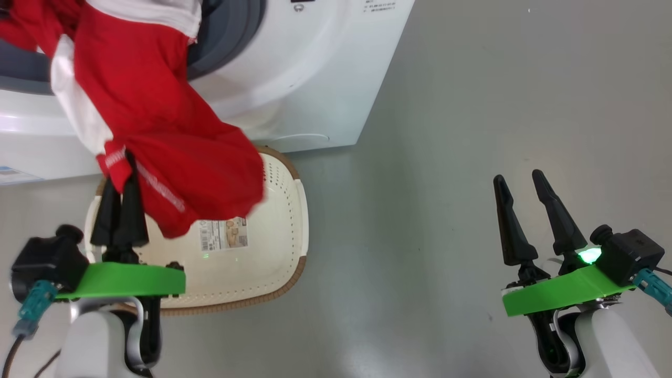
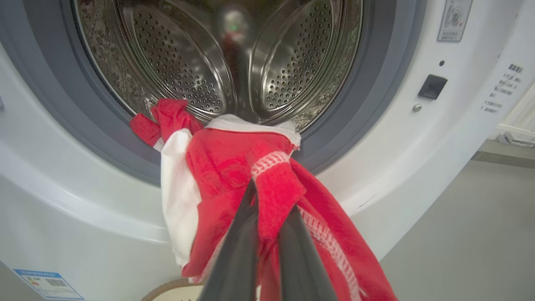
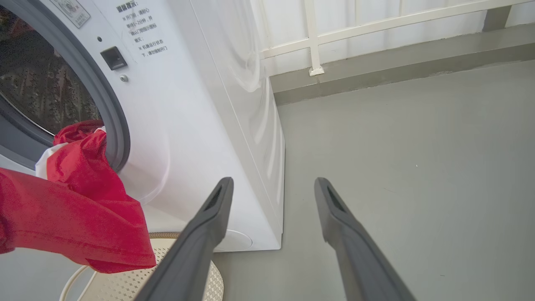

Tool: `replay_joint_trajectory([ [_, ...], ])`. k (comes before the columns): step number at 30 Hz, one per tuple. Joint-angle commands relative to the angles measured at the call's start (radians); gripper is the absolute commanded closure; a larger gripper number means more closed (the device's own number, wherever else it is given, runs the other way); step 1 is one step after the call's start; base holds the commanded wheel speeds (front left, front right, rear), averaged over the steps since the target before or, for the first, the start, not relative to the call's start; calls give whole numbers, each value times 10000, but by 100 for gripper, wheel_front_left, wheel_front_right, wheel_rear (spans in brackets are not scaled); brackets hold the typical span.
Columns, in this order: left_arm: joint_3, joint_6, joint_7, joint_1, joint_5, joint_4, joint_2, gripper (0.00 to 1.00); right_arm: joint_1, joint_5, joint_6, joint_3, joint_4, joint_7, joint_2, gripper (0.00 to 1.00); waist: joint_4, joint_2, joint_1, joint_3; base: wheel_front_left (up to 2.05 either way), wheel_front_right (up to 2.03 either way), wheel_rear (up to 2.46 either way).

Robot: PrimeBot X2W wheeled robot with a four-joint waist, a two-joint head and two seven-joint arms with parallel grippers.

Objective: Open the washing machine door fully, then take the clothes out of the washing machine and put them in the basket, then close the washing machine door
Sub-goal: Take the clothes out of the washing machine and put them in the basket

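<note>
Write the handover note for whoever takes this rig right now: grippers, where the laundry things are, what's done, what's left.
Left gripper: shut on the clothes.
Right gripper: open, empty, over the floor.
Clothes: hang from the mouth of the washing machine down over the basket, upper end on the drum lip. The basket stands on the floor in front of the machine.
Done: the mouth is uncovered and the clothes are mostly out.
Left: pull the clothes free, drop them in the basket, close the door.
</note>
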Motion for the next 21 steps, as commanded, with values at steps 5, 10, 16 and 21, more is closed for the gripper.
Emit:
replay_joint_trajectory([
  [5,310,-244,-39,12,-123,1120,237,100,-234,132,75,344,-268,-65,-42,0,-124,0,0,331,0,0,0],
  [10,390,-389,-40,-319,61,2204,237,100,-334,218,75,404,-295,-65,-42,0,-218,0,0,653,0,0,0],
  [16,436,-535,-40,-1082,649,3793,237,100,-554,319,75,452,-379,-65,-42,0,-332,0,0,1189,0,0,0],
  [21,507,-585,-40,-1843,1038,4654,237,100,-751,364,75,457,-436,-65,-42,0,-399,0,0,1668,0,0,0],
])
